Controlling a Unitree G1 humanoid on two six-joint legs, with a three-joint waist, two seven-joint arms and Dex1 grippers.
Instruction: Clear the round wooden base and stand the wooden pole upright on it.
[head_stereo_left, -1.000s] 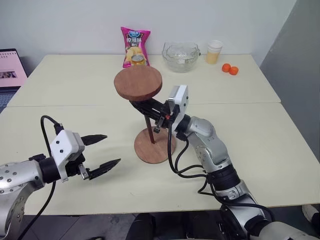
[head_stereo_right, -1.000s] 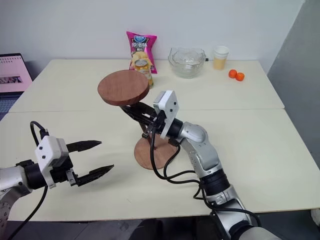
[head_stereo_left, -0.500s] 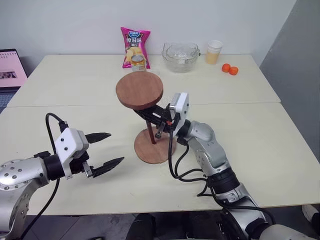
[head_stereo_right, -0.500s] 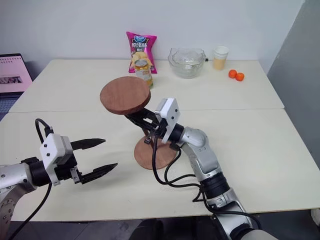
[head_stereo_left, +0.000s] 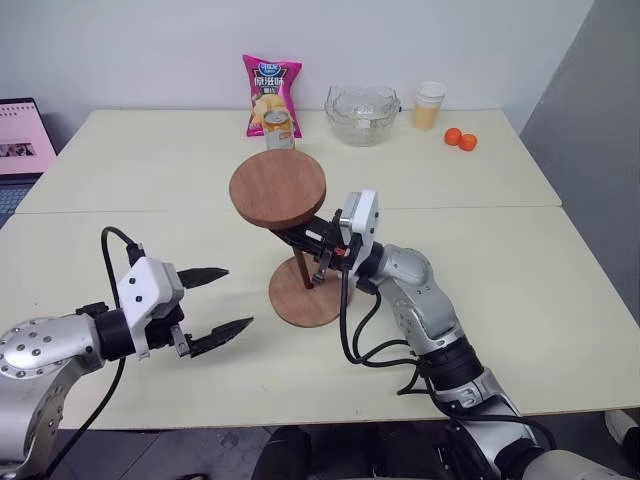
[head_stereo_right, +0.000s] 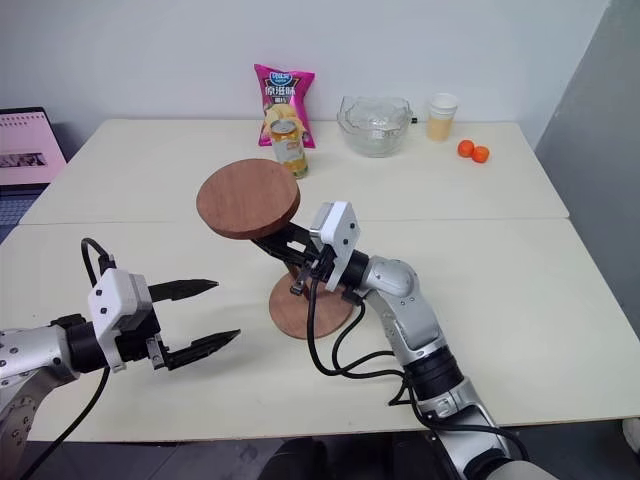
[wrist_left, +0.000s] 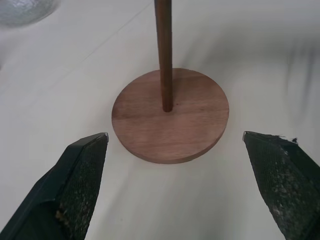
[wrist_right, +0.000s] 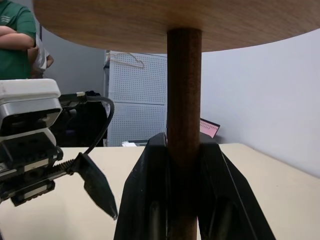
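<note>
Pole: one, upright in base at desk centre, right gripper clamped on it. Left gripper apart at 8 o'clock. One bowl, contents unclear, 12 o'clock; two oranges.

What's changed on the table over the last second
Little. The right gripper keeps its grip on the wooden pole, whose tilt has eased closer to upright with its foot in the round wooden base. The left gripper stays open beside it. Everything else is unmoved.
</note>
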